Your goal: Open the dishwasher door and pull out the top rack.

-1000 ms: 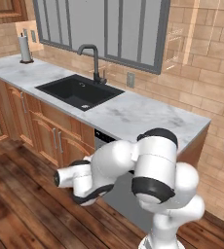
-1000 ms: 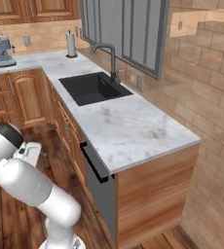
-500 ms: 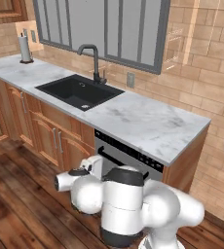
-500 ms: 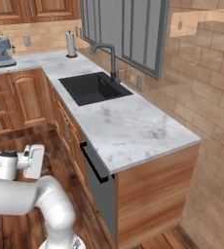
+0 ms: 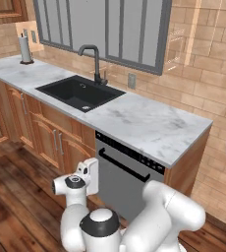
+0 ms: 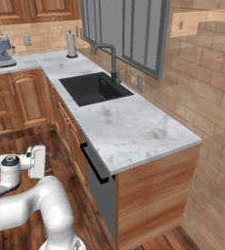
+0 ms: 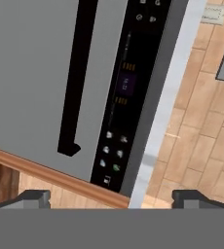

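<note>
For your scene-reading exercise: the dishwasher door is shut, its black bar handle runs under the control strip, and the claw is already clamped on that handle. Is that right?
Not quite. The claw is open and short of the handle, as the hand view shows. The dishwasher door is shut, with the control strip above the handle.

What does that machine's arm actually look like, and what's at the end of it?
The arm is built from thick, rounded, glossy white segments, joined by dark grey rings and round caps at the joints. No loose cables or markings show. It ends in a boxy white hand carrying the gripper, whose two small, blocky, dark grey fingertips look tiny beside the bulky arm.
</note>
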{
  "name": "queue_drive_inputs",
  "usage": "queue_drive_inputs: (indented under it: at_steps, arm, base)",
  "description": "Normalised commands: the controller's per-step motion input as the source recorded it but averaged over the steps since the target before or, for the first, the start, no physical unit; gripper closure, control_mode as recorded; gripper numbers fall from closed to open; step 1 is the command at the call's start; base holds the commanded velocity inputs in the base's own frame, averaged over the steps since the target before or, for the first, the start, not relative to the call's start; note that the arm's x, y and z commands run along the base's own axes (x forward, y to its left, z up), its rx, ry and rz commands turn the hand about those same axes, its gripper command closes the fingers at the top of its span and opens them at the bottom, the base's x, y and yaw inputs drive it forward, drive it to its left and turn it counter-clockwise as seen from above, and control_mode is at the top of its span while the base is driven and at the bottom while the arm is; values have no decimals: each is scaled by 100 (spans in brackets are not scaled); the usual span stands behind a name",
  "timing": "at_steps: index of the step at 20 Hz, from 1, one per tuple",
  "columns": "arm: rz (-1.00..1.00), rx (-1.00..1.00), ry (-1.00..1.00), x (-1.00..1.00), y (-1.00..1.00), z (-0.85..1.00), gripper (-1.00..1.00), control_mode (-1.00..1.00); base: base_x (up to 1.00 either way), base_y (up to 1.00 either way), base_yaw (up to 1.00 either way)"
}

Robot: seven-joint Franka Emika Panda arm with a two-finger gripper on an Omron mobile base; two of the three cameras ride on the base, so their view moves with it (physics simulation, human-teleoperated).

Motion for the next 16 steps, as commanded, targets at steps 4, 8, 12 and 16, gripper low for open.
queue_drive_inputs:
  at_steps: [4, 8, 12, 16]
  arm:
    - [0, -4, -1, 25, 0, -24, -100, -100]
    - [0, 0, 0, 22, -5, -25, -100, -100]
    - [0, 0, 0, 16, -14, -23, -100, -100]
    - [0, 0, 0, 13, -18, -17, -100, -100]
  base:
    - [0, 0, 0]
    - [0, 0, 0]
    - [0, 0, 0]
    - [0, 0, 0]
